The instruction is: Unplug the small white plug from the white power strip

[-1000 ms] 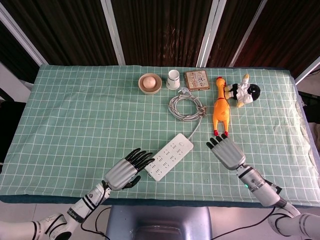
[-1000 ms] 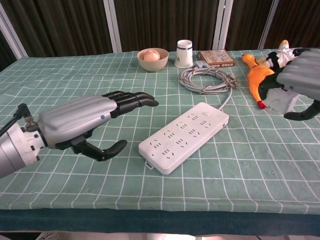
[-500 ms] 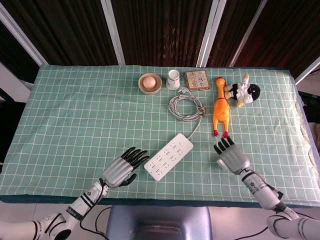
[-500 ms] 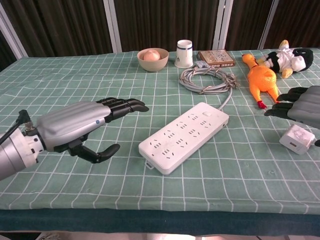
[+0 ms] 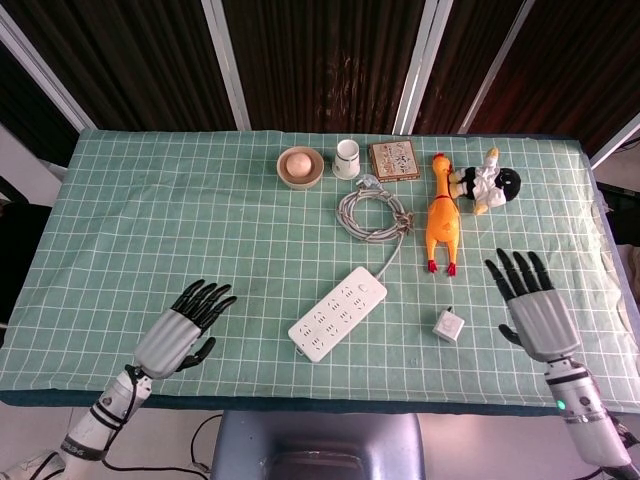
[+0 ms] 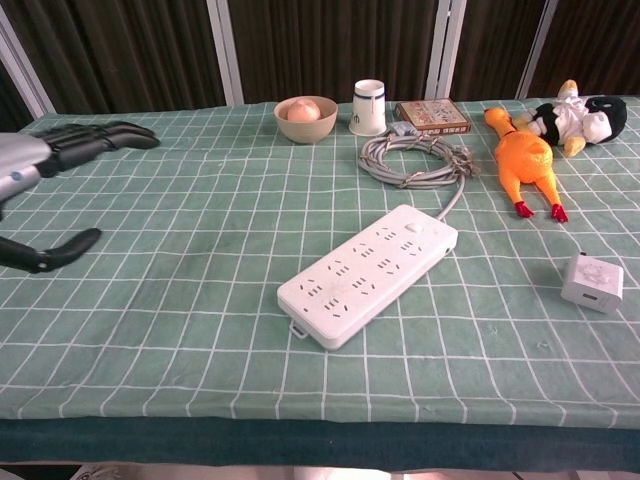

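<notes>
Right robot hand [image 5: 532, 300] hovers empty just beside the plug [image 5: 448, 325].

Bright, even light, faint shadows, both views sharp.

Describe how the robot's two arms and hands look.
Both hands, left hand and right hand, have silver-grey ribbed backs and black fingers. Silver cylindrical wrists lead to the arms; the left arm has white shells with black bands, and the right wrist carries a small green light.
</notes>
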### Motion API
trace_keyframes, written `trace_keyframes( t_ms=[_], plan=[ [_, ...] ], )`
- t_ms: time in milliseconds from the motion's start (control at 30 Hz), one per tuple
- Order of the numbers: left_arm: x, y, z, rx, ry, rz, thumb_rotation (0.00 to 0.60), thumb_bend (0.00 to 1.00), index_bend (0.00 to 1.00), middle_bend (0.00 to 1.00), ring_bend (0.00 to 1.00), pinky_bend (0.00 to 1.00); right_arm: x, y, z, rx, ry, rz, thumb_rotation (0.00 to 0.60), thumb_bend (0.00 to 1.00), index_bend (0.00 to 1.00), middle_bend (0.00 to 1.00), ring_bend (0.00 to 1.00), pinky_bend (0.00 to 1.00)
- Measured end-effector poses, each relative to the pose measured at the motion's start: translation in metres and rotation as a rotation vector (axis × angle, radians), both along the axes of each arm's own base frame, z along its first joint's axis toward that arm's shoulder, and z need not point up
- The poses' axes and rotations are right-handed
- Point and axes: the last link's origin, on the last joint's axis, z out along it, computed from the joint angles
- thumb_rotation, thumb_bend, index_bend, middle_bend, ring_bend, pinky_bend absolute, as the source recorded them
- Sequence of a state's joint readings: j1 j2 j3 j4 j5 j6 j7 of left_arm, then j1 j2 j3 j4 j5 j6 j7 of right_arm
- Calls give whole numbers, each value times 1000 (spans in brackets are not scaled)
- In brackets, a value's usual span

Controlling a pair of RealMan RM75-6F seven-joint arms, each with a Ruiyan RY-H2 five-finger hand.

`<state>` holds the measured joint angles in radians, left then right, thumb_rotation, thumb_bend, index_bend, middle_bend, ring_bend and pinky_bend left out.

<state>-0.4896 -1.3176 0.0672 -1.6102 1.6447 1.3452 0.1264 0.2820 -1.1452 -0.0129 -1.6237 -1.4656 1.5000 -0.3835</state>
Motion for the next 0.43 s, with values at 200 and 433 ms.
trace_keyframes(
  t_ms=[200,433],
  plan=[
    [-57,-24,40,144,-17,228,600,474,0,0,0,0,-37,59,31,-153,-169,-141,600,161,0,0,0,0],
    [-75,-33,63,213,-55,286,600,470,0,0,0,0,-53,66,35,-174,-163,-208,600,159,0,0,0,0]
  ],
)
